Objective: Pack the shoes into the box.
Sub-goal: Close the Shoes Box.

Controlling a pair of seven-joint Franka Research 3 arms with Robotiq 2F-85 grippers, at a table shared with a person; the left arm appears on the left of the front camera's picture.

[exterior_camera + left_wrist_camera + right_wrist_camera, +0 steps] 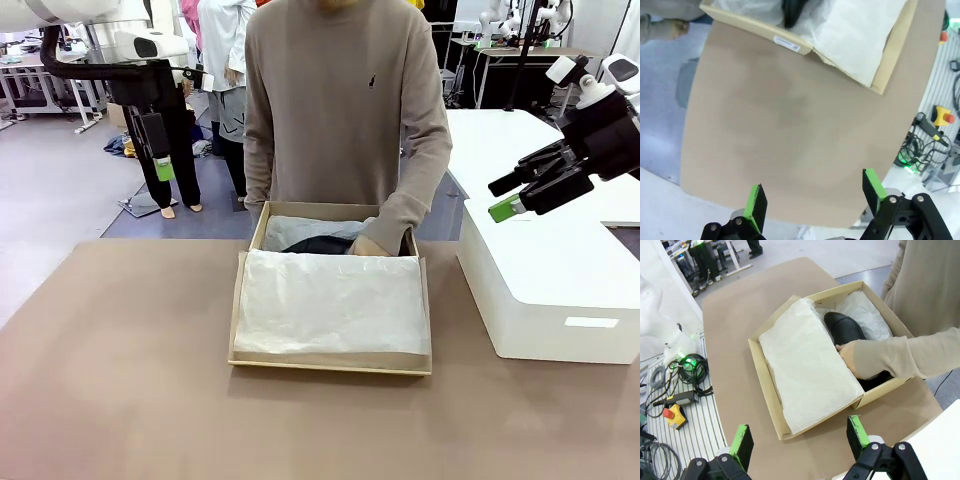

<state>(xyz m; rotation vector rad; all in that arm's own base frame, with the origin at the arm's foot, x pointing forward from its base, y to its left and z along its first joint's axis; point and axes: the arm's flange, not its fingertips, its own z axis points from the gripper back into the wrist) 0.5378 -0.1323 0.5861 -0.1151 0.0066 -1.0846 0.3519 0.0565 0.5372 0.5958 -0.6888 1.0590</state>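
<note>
Glossy black shoe (844, 326), perhaps both, in open tan box (330, 362), white tissue (330, 300) over near half

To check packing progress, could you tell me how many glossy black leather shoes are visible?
1: a shoe in the tan cardboard box, under the person's hand; white tissue paper may hide another.

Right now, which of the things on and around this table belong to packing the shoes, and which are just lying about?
Part of the job:
tan shoebox
black shoe inside it
white tissue paper lining it
person's hand reaching into it

Just lying about:
big white box beside the shoebox
yellow stop button
cables
</note>
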